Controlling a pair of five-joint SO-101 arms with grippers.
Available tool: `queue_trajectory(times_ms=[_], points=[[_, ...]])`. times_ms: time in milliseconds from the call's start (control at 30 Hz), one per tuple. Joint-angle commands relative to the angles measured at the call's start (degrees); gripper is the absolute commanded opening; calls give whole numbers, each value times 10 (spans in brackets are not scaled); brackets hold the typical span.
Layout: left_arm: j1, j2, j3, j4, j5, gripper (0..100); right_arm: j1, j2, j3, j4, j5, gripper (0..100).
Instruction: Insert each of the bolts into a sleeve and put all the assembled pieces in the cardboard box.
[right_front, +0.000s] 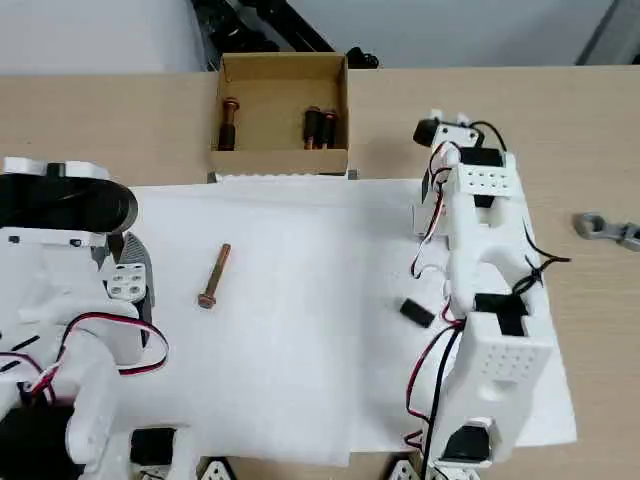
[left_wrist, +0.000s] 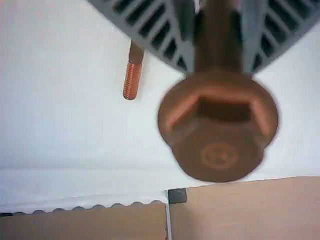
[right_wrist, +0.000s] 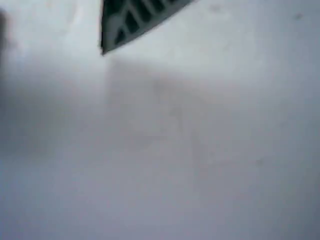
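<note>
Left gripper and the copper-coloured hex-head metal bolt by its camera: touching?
Touching. In the left wrist view the left gripper clamps the shank of the copper-coloured hex-head metal bolt from both sides, no gap.

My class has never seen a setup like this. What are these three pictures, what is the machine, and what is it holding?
Two white robot arms sit at a table. One picture looks down from above; the other two come from cameras on each arm's wrist. On the white sheet lie a loose bolt and a small black sleeve. The cardboard box holds assembled pieces. The left gripper is shut on a second bolt, its head towards that camera.
</note>
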Motion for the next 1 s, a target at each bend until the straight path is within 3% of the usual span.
queue_trajectory(times_ms=[0,267,533,967], points=[[1,-5,-4,1,-4,6,13,15,-15,-28,8,307],[1,-3,-4,1,-4,6,12,40,-15,-29,9,296],[1,-3,-4,1,-4,6,12,40,-15,-29,38,2],[1,-6,-4,1,-3,6,11,3,-16,9,33,25]])
